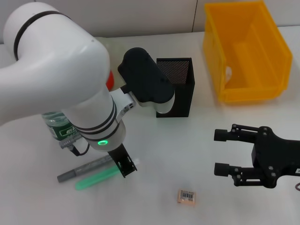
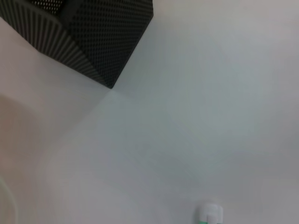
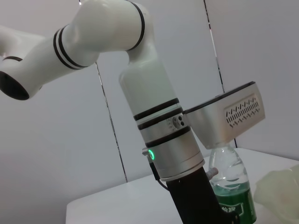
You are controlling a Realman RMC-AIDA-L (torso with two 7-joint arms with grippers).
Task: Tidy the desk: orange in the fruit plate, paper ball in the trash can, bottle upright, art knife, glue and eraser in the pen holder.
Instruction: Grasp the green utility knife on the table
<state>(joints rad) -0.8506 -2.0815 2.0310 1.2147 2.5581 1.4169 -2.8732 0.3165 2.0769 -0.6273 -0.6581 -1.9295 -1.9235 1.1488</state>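
Note:
My left gripper (image 1: 123,162) reaches down to the table at the near ends of the grey art knife (image 1: 84,170) and the green glue (image 1: 97,180), whose white cap (image 2: 208,214) also shows. Whether it holds either is hidden. The black mesh pen holder (image 1: 179,87) stands just behind. The beige eraser (image 1: 186,197) lies alone near the front. My right gripper (image 1: 224,153) hovers open and empty at the right. The bottle (image 1: 58,127) stands upright behind my left arm. Only a red sliver of the orange (image 1: 110,79) shows. A white paper ball (image 1: 228,73) lies in the yellow trash can (image 1: 246,86).
The pale-green fruit plate (image 3: 280,191) sits beside the bottle (image 3: 230,186). My white left arm (image 1: 70,79) covers much of the table's left side.

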